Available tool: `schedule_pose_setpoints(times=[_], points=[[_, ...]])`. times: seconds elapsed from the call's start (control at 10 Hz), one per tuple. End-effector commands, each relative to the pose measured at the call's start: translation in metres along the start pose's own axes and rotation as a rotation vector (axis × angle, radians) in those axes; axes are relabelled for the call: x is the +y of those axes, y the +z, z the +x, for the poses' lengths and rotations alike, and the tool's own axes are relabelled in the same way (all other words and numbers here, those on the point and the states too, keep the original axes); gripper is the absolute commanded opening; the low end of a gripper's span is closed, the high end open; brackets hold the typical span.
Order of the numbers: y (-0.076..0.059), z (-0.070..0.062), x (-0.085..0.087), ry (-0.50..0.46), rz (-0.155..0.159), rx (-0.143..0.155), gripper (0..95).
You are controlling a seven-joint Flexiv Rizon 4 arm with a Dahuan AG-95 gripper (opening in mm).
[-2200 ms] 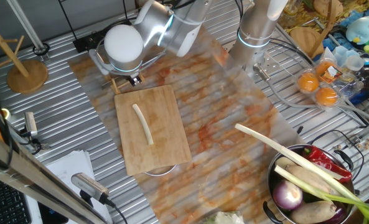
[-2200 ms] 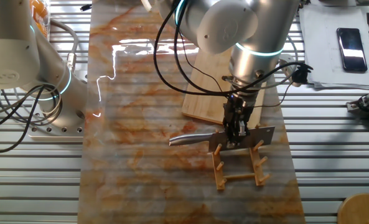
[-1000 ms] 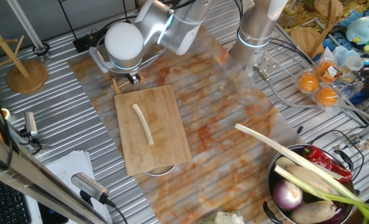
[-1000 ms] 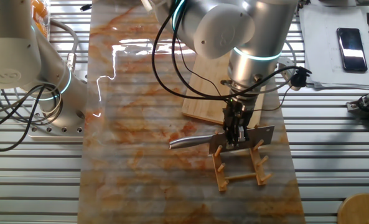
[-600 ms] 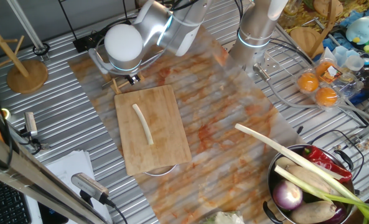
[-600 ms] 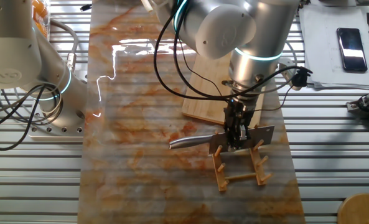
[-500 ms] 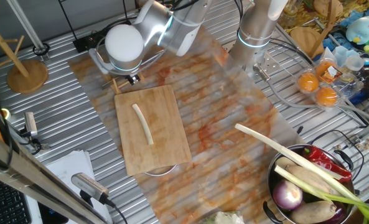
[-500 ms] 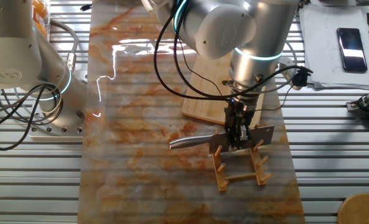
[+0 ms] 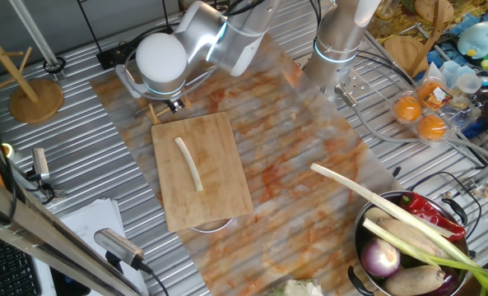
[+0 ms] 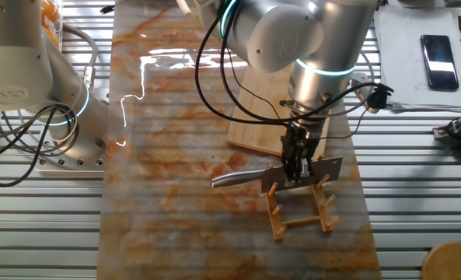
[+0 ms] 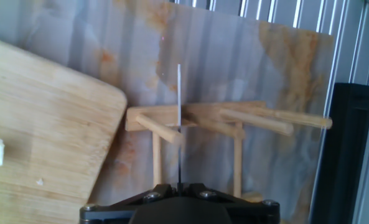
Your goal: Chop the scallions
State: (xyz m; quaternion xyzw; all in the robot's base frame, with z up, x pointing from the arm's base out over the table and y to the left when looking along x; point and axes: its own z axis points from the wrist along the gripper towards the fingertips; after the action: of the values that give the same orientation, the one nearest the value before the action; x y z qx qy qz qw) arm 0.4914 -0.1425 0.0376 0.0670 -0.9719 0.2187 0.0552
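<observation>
the worktop (image 9: pixel 79 74) carries a wooden cutting board (image 9: pixel 215 193) with the scallions (image 9: pixel 188 163) lying along its middle, one thin pale stalk, uncut. beside the board's far edge stands a wooden rack (image 10: pixel 296 208) holding the knife (image 10: pixel 242 177). the end effector (image 10: pixel 296 165) sits down at the middle of the knife's blade with its fingers narrow, apparently clamped on it. the stalk looks light, soft and prone to roll; it likely wants a straight downward cut, starting near one end.

Scallion (image 9: pixel 188 164) on board (image 9: pixel 219 193), rack (image 10: pixel 298 204) behind.
</observation>
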Motion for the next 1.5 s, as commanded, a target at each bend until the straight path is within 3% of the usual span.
schedule_pose_setpoints(times=[0.1, 0.3, 0.5, 0.7, 0.9, 1.1, 1.5], points=[[-0.001, -0.001, 0.001, -0.01, -0.006, -0.003, 0.0], [-0.008, 0.002, -0.003, -0.014, -0.01, -0.023, 0.0], [-0.025, 0.012, -0.014, -0.032, -0.012, -0.041, 0.0], [-0.04, 0.019, -0.022, -0.036, -0.038, -0.055, 0.0], [-0.065, 0.026, -0.028, -0.039, -0.083, -0.072, 0.0], [-0.088, 0.032, -0.031, -0.045, -0.103, -0.082, 0.0], [-0.143, 0.031, -0.027, -0.024, -0.182, -0.104, 0.0]])
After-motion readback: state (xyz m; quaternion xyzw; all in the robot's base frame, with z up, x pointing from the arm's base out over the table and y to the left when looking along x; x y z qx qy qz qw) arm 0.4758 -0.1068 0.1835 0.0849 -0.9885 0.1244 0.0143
